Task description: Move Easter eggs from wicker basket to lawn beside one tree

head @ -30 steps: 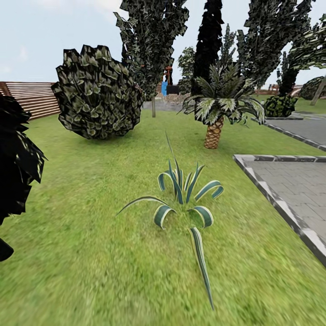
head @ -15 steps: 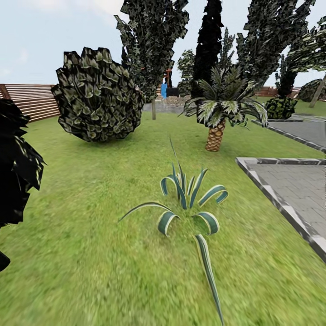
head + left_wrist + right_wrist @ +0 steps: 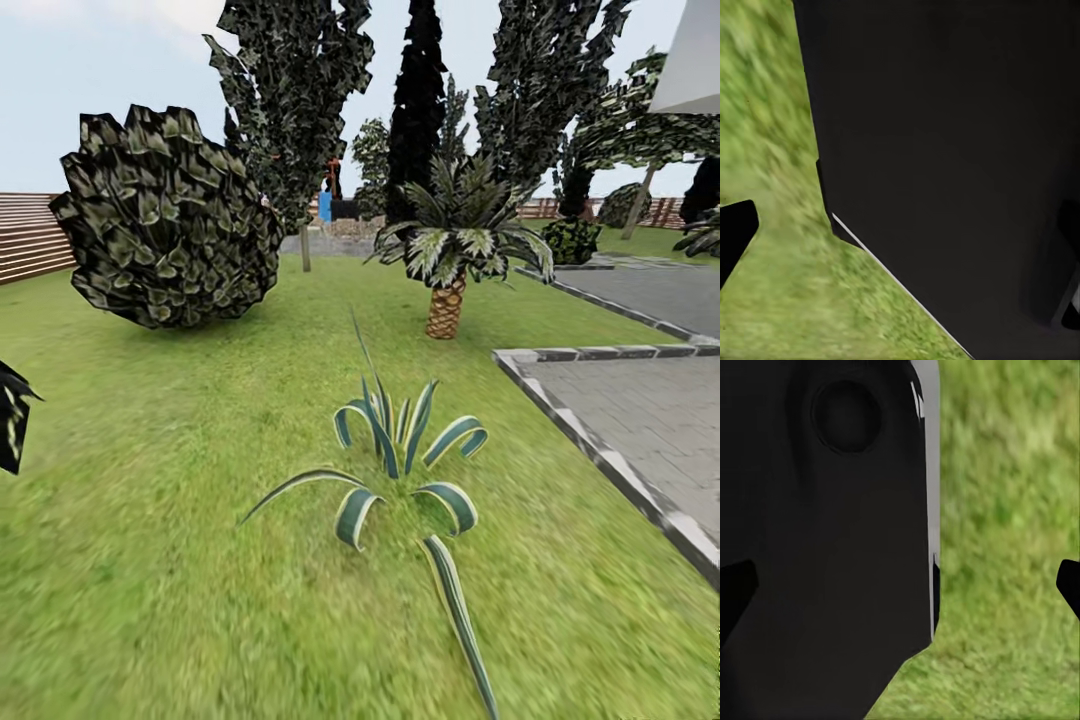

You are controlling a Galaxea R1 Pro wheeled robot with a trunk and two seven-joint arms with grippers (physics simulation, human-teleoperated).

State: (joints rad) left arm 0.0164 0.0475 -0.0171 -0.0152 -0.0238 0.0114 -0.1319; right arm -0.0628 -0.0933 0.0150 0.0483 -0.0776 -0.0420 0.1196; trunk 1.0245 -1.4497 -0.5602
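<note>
Lawn (image 3: pixel 180 480) lies just beyond both wrists' fingertips (image 3: pixel 733 232), arms tucked against our dark body for driving we judge, fingers' state we cannot tell, with striped plant (image 3: pixel 400 460) and paving (image 3: pixel 640 400) ahead, no eggs in sight.

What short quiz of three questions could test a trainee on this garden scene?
1. True or false: a paved area with a stone kerb lies to the right of the striped spiky plant.
2. What stands nearest behind the striped spiky plant? A) small palm B) wooden fence C) round shrub
3. Fill in: both wrist views show blurred ____ beside a dark robot body.

Key: 1 true; 2 A; 3 grass.
</note>
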